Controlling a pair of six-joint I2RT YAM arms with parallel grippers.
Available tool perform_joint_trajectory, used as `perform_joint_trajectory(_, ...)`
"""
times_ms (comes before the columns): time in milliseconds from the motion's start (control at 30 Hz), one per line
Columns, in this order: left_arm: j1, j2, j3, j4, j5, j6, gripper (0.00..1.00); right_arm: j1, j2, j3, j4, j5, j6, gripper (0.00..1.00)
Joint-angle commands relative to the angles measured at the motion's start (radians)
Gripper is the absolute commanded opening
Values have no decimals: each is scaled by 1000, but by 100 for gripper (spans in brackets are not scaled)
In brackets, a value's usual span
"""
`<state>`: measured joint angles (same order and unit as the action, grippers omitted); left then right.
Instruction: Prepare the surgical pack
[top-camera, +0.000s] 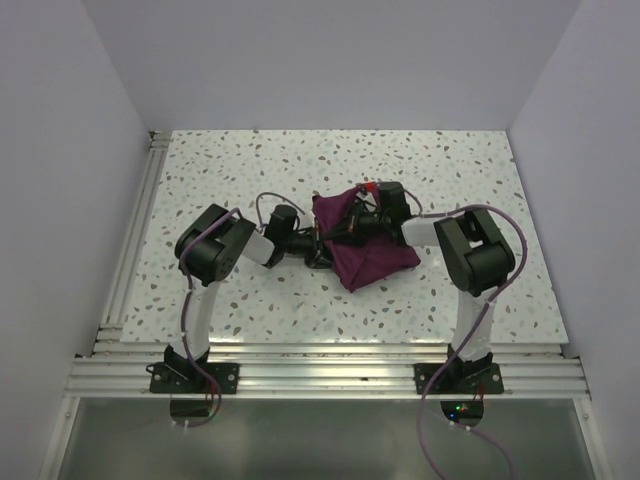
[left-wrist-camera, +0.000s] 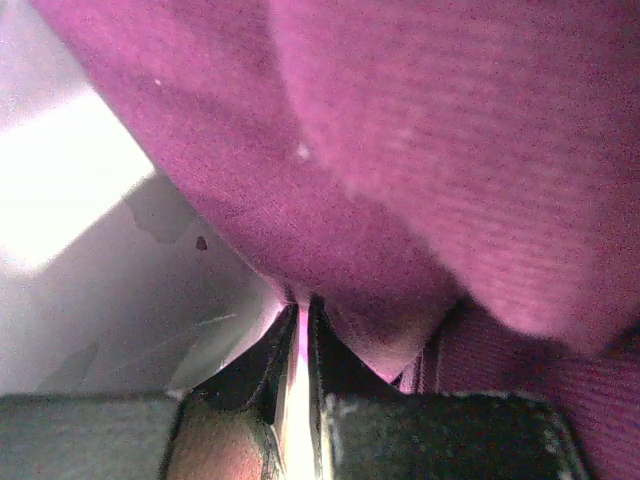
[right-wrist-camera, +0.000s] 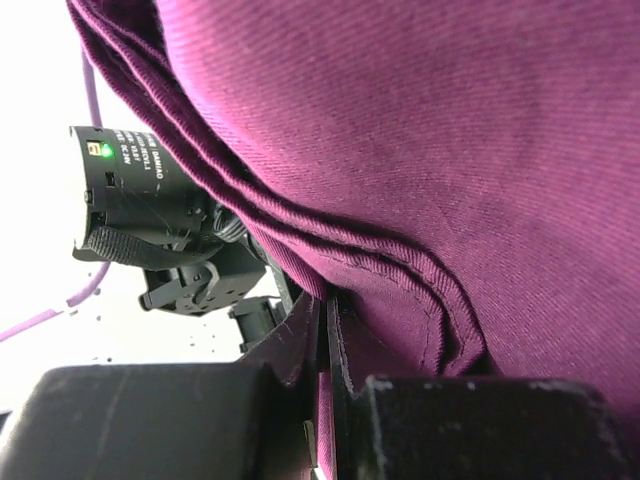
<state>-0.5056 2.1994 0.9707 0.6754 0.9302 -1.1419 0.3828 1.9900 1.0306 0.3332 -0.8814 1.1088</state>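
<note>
The plum cloth (top-camera: 372, 255) lies in a crumpled, partly folded heap near the middle of the speckled table (top-camera: 250, 160), a little to the right of centre. Its upper left corner is lifted and its lower part spreads flat toward the near edge. Both arms reach in from either side and meet at the upper left part of the heap.

From the left wrist, the cloth fills the top and right of the picture and hangs down in a rounded fold. The left gripper (left-wrist-camera: 302, 320) is closed to a thin slit on the lowest point of that fold, and its dark fingers (left-wrist-camera: 255, 370) nip the fabric at their tips. Pale table surface shows to the left of the fold.

From the right wrist, the cloth covers most of the picture, with a stitched hem running in layered ridges down to the right gripper (right-wrist-camera: 326, 330). Its fingers (right-wrist-camera: 280, 350) stand narrow, pressed together on the hem, which passes between them. Just beyond the hem sits the black wrist of the left arm (right-wrist-camera: 130, 180) with a small green light lit, and a purple cable (right-wrist-camera: 60, 305) trails to its left.
</note>
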Motion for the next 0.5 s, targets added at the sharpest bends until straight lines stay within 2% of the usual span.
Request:
perform_joint_trajectory(0,-17,22,59,15,-41,-22,11,91,13,0,121,-99,103,0)
perform_joint_trajectory(467,-22,11,57,15,-53,-28,11,125,18,-9,135,-74,122,0)
